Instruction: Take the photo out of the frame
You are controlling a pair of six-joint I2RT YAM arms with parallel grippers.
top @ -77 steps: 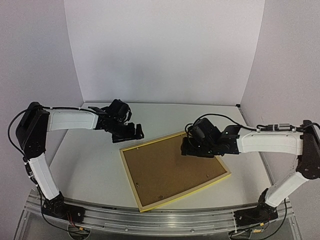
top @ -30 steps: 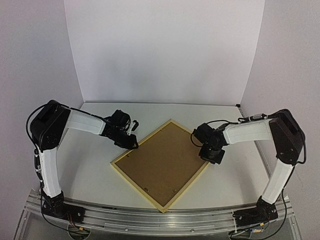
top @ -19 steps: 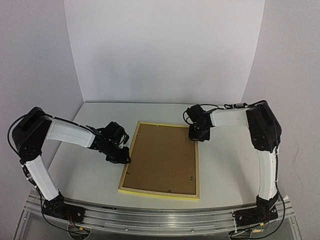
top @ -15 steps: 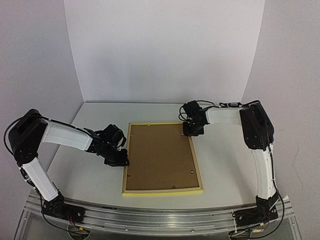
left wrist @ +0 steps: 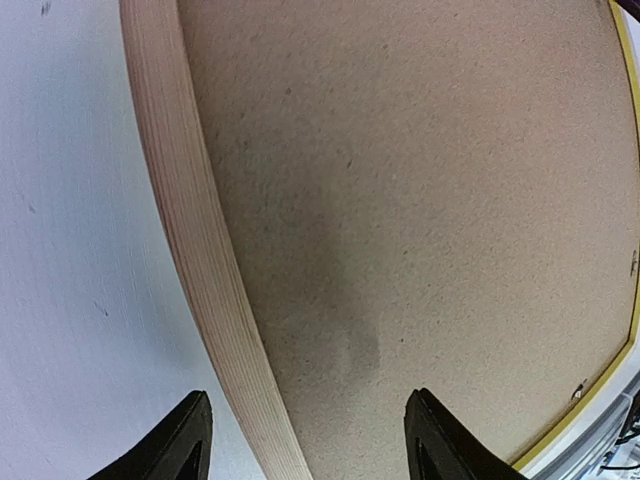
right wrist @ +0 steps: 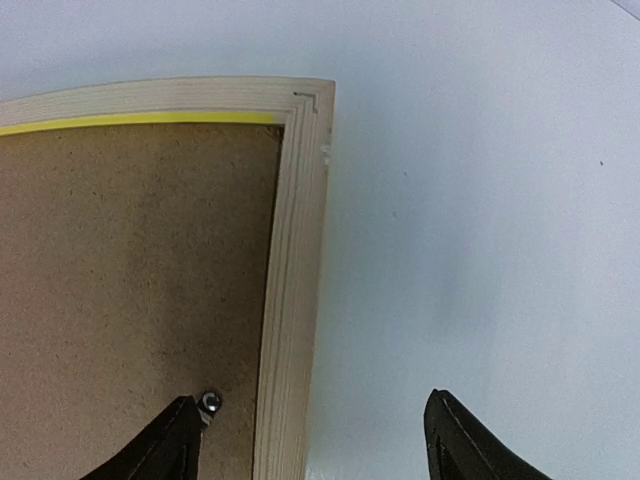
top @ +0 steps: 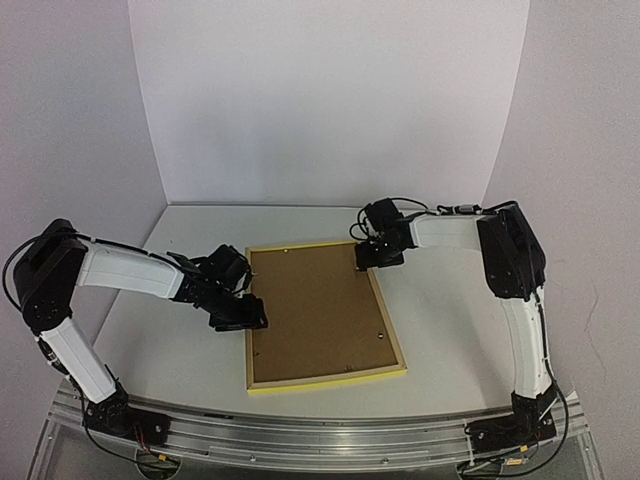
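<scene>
Evidently the frame (top: pixel 325 380) lies face-down on the counter (top: pixel 450 310), backing board (top: pixel 315 310) up and photo hidden beneath; left fingers (left wrist: pixel 188 445) gape astride its left rail, right fingers (right wrist: pixel 458 445) gape over its far-right corner, so next the retaining tabs (right wrist: pixel 210 402) likely want turning aside.

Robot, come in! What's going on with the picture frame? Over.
Left gripper open, straddling left rail of frame. Right gripper open at its far right corner. Frame face down, brown backing up, photo not visible. Nothing in the way.
</scene>
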